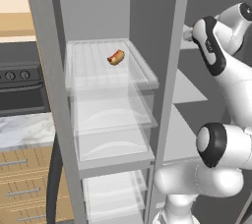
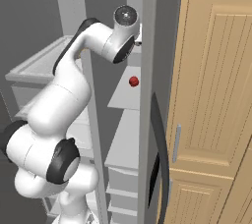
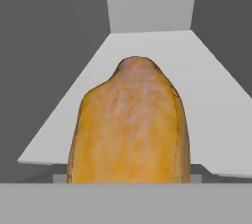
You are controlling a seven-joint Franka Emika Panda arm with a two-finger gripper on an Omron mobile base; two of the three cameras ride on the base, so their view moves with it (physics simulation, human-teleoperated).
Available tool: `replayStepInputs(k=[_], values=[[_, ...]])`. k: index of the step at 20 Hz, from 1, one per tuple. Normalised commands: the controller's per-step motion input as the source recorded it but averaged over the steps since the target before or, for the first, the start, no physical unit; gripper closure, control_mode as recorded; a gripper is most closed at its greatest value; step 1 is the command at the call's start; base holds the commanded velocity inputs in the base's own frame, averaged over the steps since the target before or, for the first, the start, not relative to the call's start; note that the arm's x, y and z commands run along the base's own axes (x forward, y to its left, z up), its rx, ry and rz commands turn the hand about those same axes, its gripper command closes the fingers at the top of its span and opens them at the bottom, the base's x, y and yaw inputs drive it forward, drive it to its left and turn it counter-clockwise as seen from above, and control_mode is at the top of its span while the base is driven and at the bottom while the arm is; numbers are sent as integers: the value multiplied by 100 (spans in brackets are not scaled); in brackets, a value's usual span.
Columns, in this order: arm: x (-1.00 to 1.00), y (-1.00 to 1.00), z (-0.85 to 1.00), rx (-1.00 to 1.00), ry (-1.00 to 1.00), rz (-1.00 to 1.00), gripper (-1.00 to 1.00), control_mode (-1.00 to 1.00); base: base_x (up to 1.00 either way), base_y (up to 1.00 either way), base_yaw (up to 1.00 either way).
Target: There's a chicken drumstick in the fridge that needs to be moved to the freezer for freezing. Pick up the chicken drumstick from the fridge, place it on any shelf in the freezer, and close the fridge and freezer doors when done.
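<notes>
Closest to my hand camera, the chicken drumstick (image 3: pixel 130 129) is filling the lower middle of the view, its narrow end pointing away from me; it is covering the finger tips, so I cannot tell how the jaws are standing or whether they are pinching it. Just beyond it, a grey shelf (image 3: pixel 147 46) of the freezer (image 2: pixel 129 95) is stretching back to the rear wall, and I cannot tell whether the meat is touching that shelf or hanging above it. From the right base view, the arm is reaching into the narrow compartment, where a small red round thing (image 2: pixel 133 81) is sitting on a lower shelf, with a wooden cabinet (image 2: pixel 211 95) beside the unit. Farther left, the fridge (image 1: pixel 98 95) is standing open, a hot dog (image 1: pixel 116 57) lying on its top glass shelf.
</notes>
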Motion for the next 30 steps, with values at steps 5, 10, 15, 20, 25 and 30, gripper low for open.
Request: replayStepInputs(k=[5, 10, 15, 20, 25, 30], values=[[48, -14, -27, 0, 2, 0, 100, -100, 0, 0, 0], [44, -17, -13, 0, 4, 0, 100, -100, 0, 0, 0], [47, -3, -3, 0, 2, 0, 100, -100, 0, 0, 0], [55, 0, 0, 0, 5, 0, 100, -100, 0, 0, 0], [45, -4, -3, 0, 0, 0, 100, -100, 0, 0, 0], [37, 0, -8, 0, 0, 0, -100, -100, 0, 0, 0]])
